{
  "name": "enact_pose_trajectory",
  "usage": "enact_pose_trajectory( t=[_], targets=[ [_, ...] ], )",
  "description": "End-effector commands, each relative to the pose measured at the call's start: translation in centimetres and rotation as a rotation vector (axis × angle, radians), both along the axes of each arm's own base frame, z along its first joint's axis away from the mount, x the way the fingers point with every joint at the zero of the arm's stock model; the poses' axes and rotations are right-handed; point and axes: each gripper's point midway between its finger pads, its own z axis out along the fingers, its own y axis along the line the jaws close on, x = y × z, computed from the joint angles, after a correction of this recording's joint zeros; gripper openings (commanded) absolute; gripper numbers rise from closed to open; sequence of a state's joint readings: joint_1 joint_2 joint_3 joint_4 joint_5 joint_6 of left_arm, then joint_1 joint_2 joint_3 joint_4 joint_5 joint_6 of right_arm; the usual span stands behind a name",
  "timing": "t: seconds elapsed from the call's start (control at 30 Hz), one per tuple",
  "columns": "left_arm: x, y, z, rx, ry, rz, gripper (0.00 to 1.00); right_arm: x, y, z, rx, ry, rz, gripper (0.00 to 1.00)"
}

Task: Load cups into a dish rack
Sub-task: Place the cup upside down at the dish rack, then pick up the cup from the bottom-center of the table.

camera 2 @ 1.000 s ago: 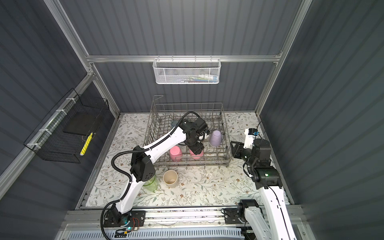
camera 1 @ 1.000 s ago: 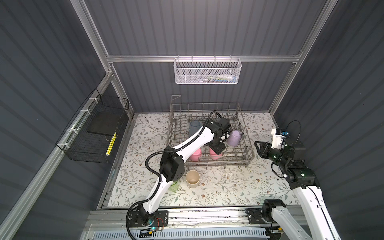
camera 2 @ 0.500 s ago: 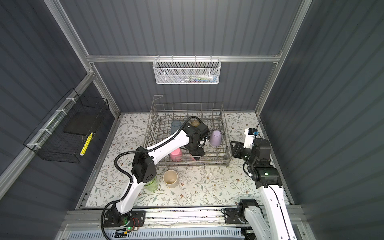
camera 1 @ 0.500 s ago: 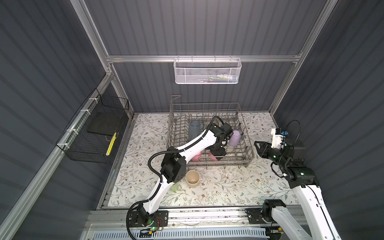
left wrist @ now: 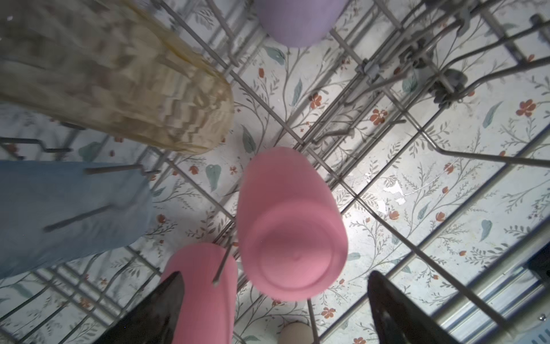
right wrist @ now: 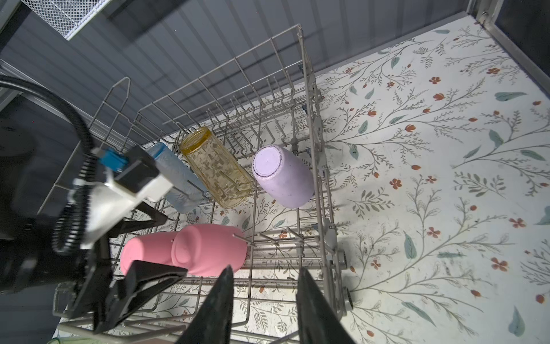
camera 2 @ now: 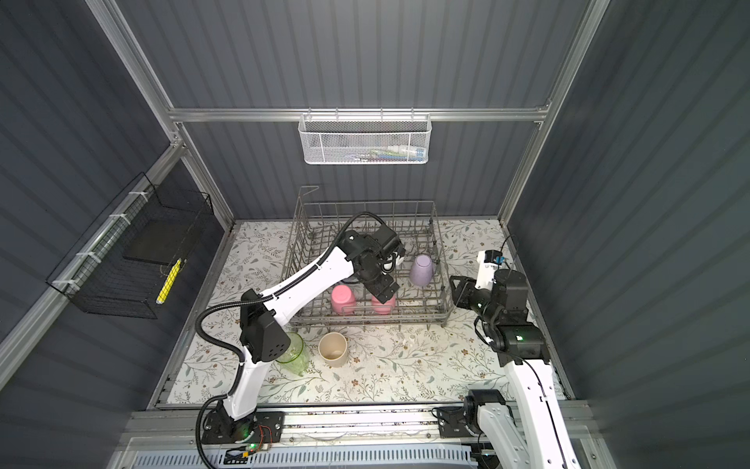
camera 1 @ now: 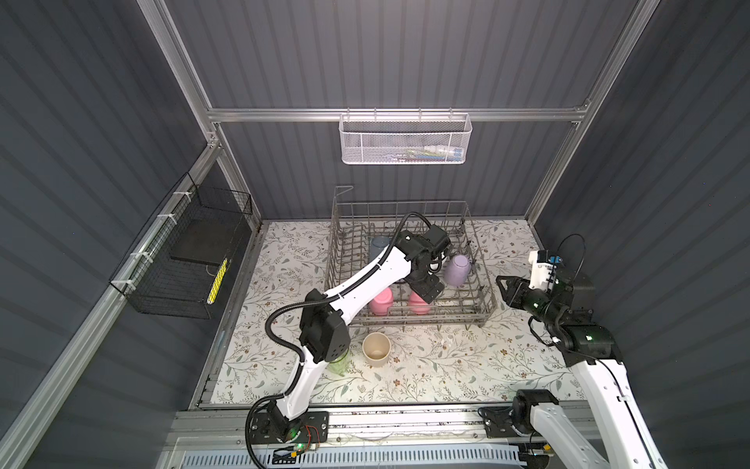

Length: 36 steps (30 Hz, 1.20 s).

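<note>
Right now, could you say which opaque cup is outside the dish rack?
The beige cup, upright on the table; the pink cups and lavender cup sit in the rack.

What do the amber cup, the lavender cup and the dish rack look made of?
Amber cup: translucent, textured, glossy; glass or clear plastic, can't tell. Lavender cup: opaque, matte, smooth; probably plastic or silicone. Dish rack: thin grey wire, dull; likely coated metal.

Grey dish rack [right wrist: 318,166], pink cups [right wrist: 208,253], lavender cup [right wrist: 282,175], textured amber cup [right wrist: 217,166], blue cup [right wrist: 178,184], beige cup [camera 1: 376,349], green cup [camera 2: 294,355], floral-print tabletop [camera 1: 446,365].
</note>
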<state>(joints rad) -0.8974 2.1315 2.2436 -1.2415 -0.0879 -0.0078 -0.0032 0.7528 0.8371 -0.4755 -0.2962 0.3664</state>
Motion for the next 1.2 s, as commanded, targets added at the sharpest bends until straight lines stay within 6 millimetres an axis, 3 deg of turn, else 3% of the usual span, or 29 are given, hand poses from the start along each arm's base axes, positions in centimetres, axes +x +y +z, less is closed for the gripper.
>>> enact_pose_trajectory(
  t=[0.0,0.17,0.4,0.5,0.73,0.93,1.17],
  targets=[
    [-0.7,1.6,4.5,-0.057,-0.074,0.052,0.97,0.1,0.1,0.1,0.015,-0.009,0.006,0.37],
    [-1.8,5.7,7.3,-0.070,-0.156,0.163,0.95,0.2,0.1,0.1,0.016,-0.006,0.002,0.37],
    [-5.5,11.5,10.5,-0.204,-0.224,0.290,0.91,0.6,0.3,-0.1,0.031,0.008,0.008,0.37],
    [-7.6,12.8,11.1,-0.289,-0.204,0.298,0.86,0.7,1.0,0.1,0.065,0.013,0.044,0.37],
    [-11.8,14.3,6.3,-0.250,-0.090,0.257,0.80,1.1,1.7,0.2,0.110,0.024,0.066,0.37],
    [-14.0,12.4,3.2,-0.220,-0.065,0.175,0.79,0.8,1.9,0.4,0.126,0.025,0.072,0.36],
    [-16.4,11.9,-1.0,-0.102,-0.019,0.143,0.74,0.0,1.7,0.1,0.122,0.028,0.060,0.36]
  ],
)
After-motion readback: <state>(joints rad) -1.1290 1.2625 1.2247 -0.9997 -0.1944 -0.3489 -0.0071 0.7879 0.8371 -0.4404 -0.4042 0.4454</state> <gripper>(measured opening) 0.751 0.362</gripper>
